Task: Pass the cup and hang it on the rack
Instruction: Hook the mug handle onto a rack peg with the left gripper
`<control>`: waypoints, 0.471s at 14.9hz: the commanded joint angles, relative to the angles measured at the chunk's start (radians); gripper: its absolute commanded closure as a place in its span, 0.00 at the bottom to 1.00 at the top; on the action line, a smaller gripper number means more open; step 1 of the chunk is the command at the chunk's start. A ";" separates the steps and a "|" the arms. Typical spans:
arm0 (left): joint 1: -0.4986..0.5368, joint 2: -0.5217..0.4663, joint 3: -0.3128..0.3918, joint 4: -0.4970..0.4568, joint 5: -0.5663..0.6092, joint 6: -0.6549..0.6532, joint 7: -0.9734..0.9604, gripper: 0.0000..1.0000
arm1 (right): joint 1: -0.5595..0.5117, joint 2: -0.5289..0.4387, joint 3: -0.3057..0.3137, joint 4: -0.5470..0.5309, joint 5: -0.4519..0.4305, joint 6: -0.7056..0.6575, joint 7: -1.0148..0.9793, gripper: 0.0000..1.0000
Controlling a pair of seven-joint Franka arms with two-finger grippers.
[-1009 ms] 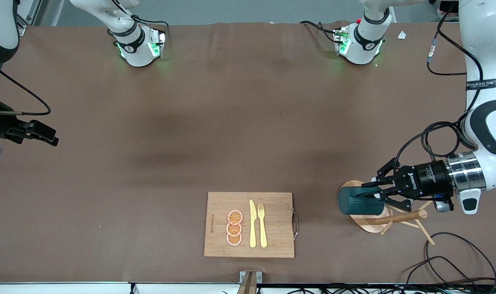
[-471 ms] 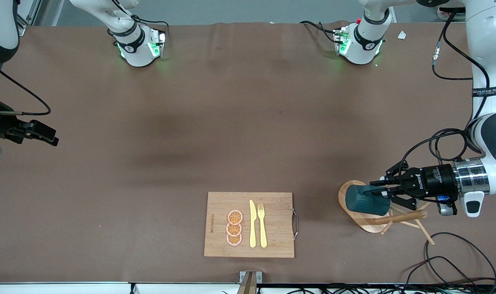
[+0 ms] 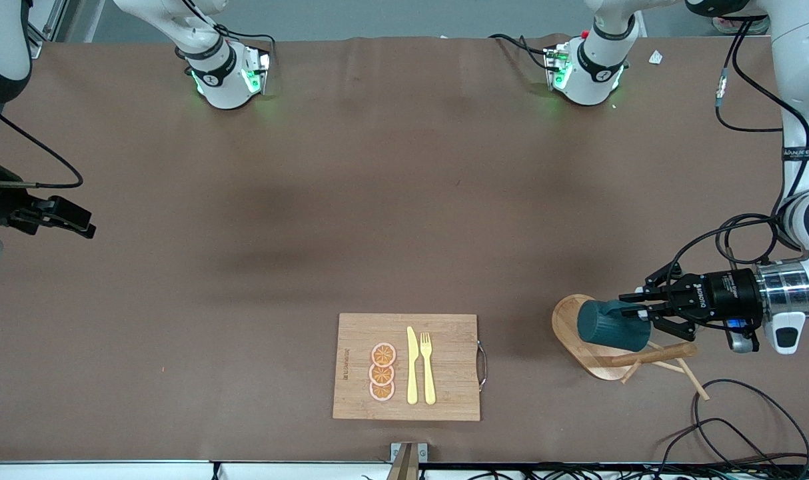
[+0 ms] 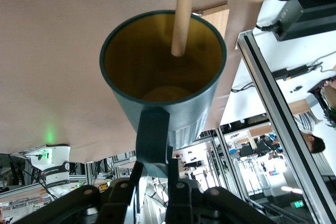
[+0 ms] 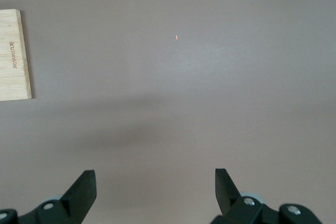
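Note:
The dark teal cup (image 3: 610, 325) lies sideways in the air over the rack's oval base (image 3: 568, 327). My left gripper (image 3: 632, 313) is shut on the cup's loop handle (image 4: 154, 135). In the left wrist view the cup (image 4: 173, 111) shows its mustard-yellow inside, and the tip of a thin wooden peg (image 4: 181, 19) reaches into its mouth. The rack's thick post (image 3: 654, 355) and angled pegs (image 3: 692, 379) show beside the cup. My right gripper (image 3: 71, 222) waits open over bare table at the right arm's end, with nothing between its fingers (image 5: 84, 187).
A rectangular wooden cutting board (image 3: 358, 367) lies near the table's front edge, carrying three orange slices (image 3: 382, 372), a yellow knife (image 3: 412, 365) and a fork (image 3: 428, 367). Black cables (image 3: 731, 420) loop on the table near the rack, nearer the front camera.
My left gripper has drawn the cup toward the left arm's end of the table, across the rack's base toward the post. The right arm has not moved.

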 commanded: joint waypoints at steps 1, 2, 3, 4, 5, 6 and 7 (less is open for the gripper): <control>0.044 0.022 -0.006 0.011 -0.066 -0.033 0.027 1.00 | -0.005 -0.031 0.008 -0.035 -0.021 0.008 -0.006 0.00; 0.047 0.024 -0.006 0.011 -0.068 -0.036 0.029 1.00 | -0.005 -0.031 0.008 -0.035 -0.021 0.008 -0.006 0.00; 0.047 0.025 -0.005 0.011 -0.068 -0.037 0.035 1.00 | -0.005 -0.031 0.006 -0.035 -0.021 0.008 -0.006 0.00; 0.052 0.025 -0.005 0.011 -0.069 -0.036 0.036 1.00 | -0.005 -0.031 0.006 -0.035 -0.021 0.008 -0.006 0.00; 0.058 0.033 -0.005 0.011 -0.069 -0.036 0.039 1.00 | -0.005 -0.031 0.006 -0.037 -0.021 0.008 -0.006 0.00; 0.066 0.036 -0.005 0.011 -0.069 -0.036 0.045 1.00 | -0.005 -0.031 0.006 -0.035 -0.021 0.008 -0.006 0.00; 0.067 0.037 -0.006 0.011 -0.071 -0.036 0.051 1.00 | -0.004 -0.031 0.008 -0.035 -0.021 0.008 -0.006 0.00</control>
